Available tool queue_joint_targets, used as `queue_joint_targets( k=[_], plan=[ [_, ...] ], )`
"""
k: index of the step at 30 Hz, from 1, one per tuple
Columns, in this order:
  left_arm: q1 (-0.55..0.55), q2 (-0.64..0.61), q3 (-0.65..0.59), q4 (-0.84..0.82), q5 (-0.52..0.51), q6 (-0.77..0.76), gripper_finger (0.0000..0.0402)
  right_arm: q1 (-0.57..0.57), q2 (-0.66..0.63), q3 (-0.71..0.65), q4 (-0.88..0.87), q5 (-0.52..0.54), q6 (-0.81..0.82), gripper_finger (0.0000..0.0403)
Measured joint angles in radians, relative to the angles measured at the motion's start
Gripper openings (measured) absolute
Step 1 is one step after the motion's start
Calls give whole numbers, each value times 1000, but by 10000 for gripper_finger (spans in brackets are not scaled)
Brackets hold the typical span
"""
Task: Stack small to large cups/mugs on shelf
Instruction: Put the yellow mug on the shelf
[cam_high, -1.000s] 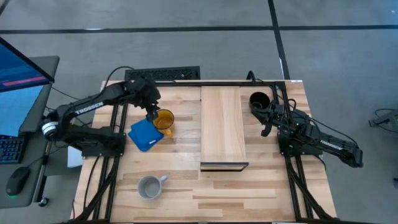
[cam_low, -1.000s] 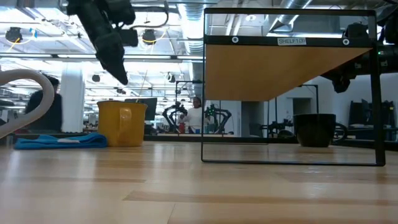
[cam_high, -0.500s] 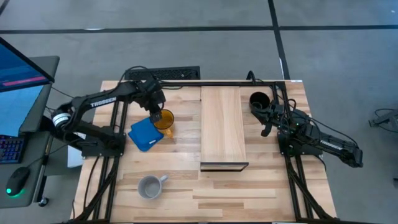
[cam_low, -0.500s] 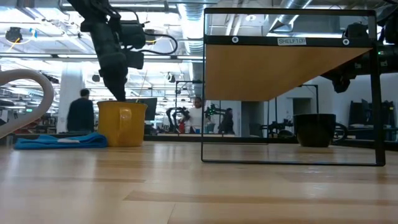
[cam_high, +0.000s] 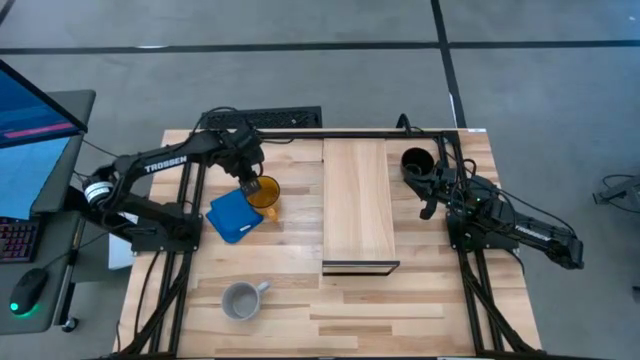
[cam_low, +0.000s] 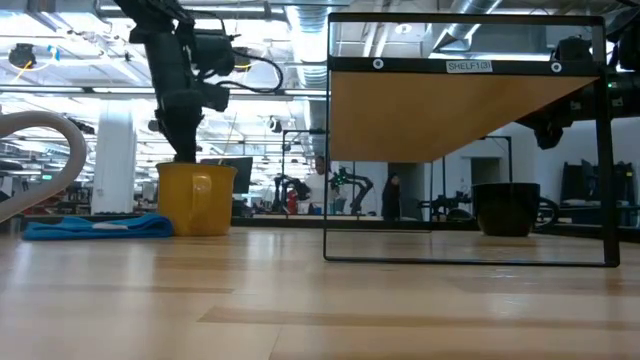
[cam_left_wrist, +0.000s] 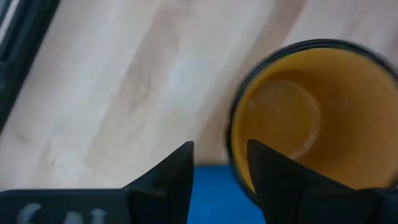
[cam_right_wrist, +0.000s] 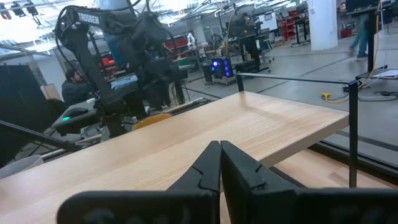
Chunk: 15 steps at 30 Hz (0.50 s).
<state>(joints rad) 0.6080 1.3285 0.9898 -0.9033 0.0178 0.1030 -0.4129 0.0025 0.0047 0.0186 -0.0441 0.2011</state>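
Now we see the left gripper (cam_high: 250, 186) has dropped onto the yellow mug (cam_high: 265, 192) since a second ago — fingers parted, straddling its rim beside the blue square (cam_high: 233, 215), ready to grasp. Right of the mug the shelf (cam_high: 358, 200) stands bare; beyond it, the right gripper (cam_high: 428, 205) waits closed.

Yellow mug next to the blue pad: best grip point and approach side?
Grip the rim wall of the yellow mug, coming straight down. It stands upright with its mouth open to the top, so one jaw can go inside and one outside. The left gripper is already lined up that way, open, straddling the wall on the side toward the blue pad, probably clear of the handle.
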Motion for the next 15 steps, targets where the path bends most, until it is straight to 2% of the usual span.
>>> queue_joint_targets(
  k=[5, 12, 15],
  plan=[
    [-31, -17, 99, -77, 38, -93, 141, 0, 0, 0, 0, 0, -1, 33],
    [-112, -69, 240, -276, 82, -537, 141, 0, 0, 0, 0, 0, 0, 33],
    [-196, -99, 249, -273, 116, -671, 141, 0, 0, 0, 0, 0, 0, 33]
  ],
)
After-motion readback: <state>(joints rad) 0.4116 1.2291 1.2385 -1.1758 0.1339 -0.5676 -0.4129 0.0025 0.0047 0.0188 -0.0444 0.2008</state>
